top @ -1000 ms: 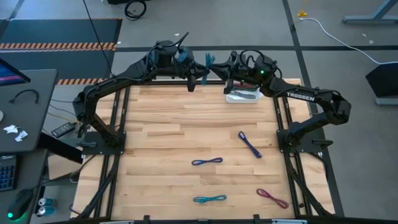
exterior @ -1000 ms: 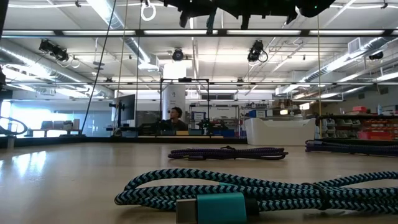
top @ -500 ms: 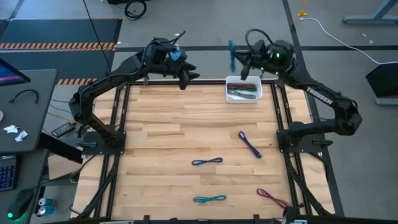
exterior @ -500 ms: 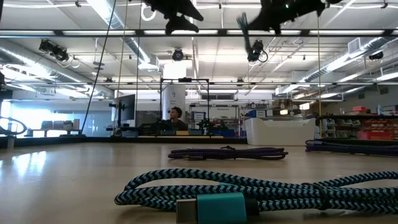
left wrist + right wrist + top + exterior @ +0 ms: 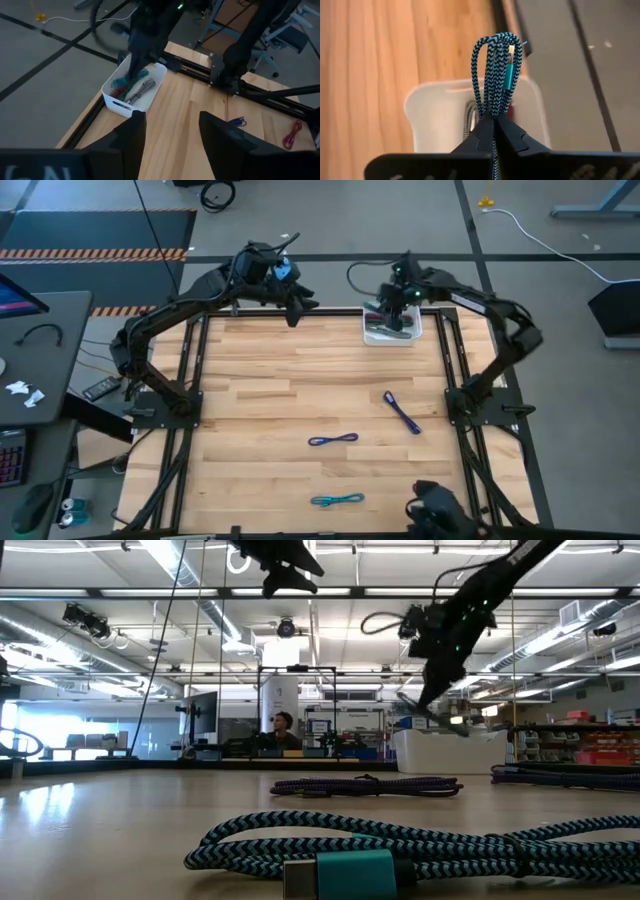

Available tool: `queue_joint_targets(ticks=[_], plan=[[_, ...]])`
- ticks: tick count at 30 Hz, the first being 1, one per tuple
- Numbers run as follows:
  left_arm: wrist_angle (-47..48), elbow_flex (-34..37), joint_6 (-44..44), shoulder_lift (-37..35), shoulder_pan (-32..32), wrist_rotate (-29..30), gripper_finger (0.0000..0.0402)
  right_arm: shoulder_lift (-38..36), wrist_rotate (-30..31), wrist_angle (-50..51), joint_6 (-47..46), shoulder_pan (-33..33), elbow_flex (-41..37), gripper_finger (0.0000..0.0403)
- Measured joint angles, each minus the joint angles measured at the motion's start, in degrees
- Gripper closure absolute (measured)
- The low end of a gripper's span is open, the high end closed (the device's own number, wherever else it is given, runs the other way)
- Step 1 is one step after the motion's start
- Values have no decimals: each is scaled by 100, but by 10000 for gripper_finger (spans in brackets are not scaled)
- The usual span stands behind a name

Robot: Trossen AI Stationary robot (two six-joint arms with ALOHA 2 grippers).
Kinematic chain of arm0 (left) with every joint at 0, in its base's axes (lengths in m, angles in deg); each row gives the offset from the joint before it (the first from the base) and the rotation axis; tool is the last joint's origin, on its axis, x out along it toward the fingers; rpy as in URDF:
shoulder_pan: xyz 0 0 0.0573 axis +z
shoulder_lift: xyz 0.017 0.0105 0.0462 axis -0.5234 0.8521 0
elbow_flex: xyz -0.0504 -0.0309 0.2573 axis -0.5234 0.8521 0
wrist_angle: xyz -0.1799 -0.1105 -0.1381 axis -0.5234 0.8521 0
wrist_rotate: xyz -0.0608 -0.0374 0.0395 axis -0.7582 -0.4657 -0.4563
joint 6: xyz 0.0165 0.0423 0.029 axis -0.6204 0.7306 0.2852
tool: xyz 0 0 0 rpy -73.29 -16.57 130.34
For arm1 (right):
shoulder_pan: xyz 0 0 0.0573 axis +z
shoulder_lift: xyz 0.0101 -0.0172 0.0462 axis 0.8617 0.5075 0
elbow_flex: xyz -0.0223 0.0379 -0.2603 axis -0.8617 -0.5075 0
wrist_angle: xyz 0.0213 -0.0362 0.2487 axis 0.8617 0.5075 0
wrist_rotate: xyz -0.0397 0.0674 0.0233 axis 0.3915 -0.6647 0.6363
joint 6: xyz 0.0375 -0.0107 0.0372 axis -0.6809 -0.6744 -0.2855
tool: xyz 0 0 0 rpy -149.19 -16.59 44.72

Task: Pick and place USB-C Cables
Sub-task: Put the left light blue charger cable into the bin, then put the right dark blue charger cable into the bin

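My right gripper (image 5: pixel 398 315) is over the white bin (image 5: pixel 412 338) at the table's far right corner. It is shut on a teal braided cable bundle (image 5: pixel 496 70). The left wrist view shows that bundle (image 5: pixel 120 81) above the bin (image 5: pixel 112 100), where maroon, green and grey cables lie. My left gripper (image 5: pixel 297 307) hangs open above the far edge, left of the bin. On the table lie a purple cable (image 5: pixel 333 440), a blue one (image 5: pixel 401 412) and a second teal one (image 5: pixel 337 500). A maroon cable (image 5: pixel 292 135) shows in the left wrist view. My right gripper pinches the teal bundle between its two fingers (image 5: pixel 512 135). The folded loops and a teal connector (image 5: pixel 509 75) stick out past the fingertips. The fingers come from above, slanting down toward the bin. The bundle's free end is still above the bin's rim, clear of the cables there.
Black frame rails (image 5: pixel 195 380) run along the table's left, right and far sides, and the arm bases (image 5: pixel 480 405) stand on them. A dark shape (image 5: pixel 437 512) sits at the near right edge. Bare wood (image 5: pixel 270 380) spreads between the bin and the loose cables.
A second ago both grippers met above the far edge with the teal bundle between them. My left gripper let go and drew back to the left. My right gripper carried the bundle right, then came down over the bin, so the bundle is now just above it.
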Motion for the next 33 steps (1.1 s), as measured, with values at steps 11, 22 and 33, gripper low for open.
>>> queue_joint_targets(ticks=[11, 22, 33], plan=[[-7, 0, -343, 0, -6, 0, 229, 1130, 912, 123, 812, -23, 0, 391], [-11, 0, -350, 0, -105, 0, 230, 1357, 1187, 191, 830, -7, 1, 311], [641, 0, -257, -254, -100, -2, 230, -564, 847, 1189, -2057, 397, 2, 247]])
